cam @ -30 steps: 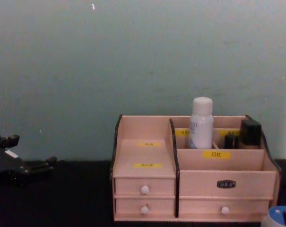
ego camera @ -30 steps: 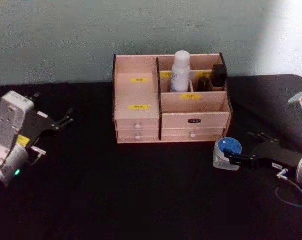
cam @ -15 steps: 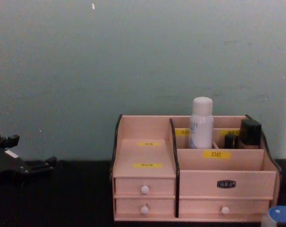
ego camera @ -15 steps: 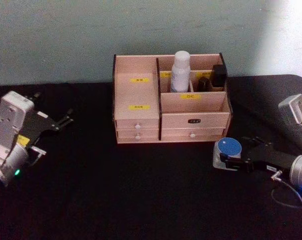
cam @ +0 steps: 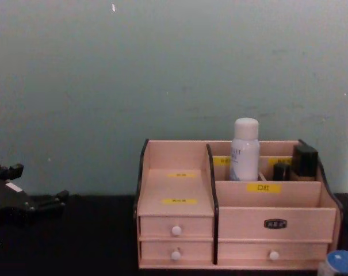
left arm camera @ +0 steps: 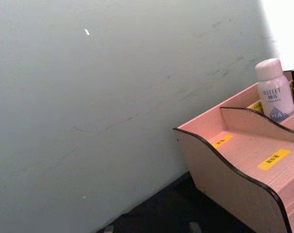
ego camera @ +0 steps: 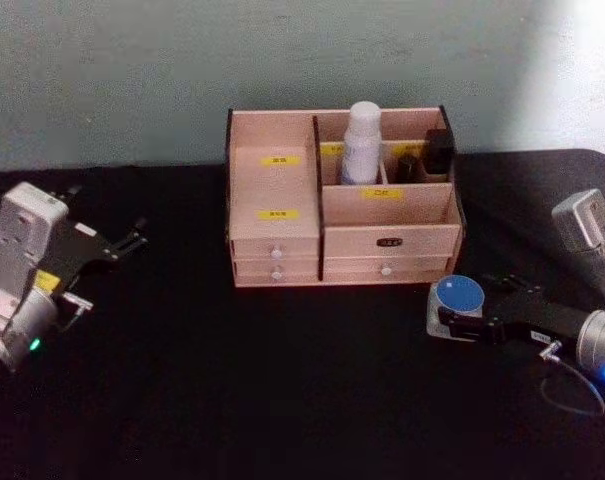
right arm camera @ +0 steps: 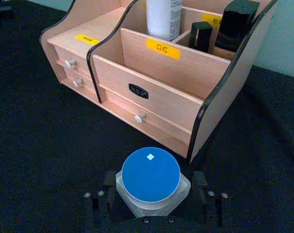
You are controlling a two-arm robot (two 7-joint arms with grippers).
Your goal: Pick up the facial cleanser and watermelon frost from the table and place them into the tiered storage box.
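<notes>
The watermelon frost point(ego camera: 456, 303), a clear jar with a blue lid, stands on the black table off the front right corner of the tiered storage box point(ego camera: 277, 190). My right gripper point(ego camera: 464, 312) reaches in from the right and straddles the jar. In the right wrist view its fingers point(right arm camera: 109, 187) stand open on both sides of the watermelon frost point(right arm camera: 150, 177). The facial cleanser point(ego camera: 362, 142) stands upright in a rear compartment of the box, also seen as the facial cleanser point(cam: 245, 150) from the chest. My left gripper point(ego camera: 134, 238) rests open at the far left.
Small black bottles point(ego camera: 438, 150) stand in the box's rear right compartments beside the cleanser. The box's stepped left section point(cam: 176, 184) and front right compartment point(right arm camera: 137, 63) hold nothing. A pale wall rises close behind the box.
My right gripper has come down so that its fingers now flank the jar. The jar, the bottle and the left arm have stayed put.
</notes>
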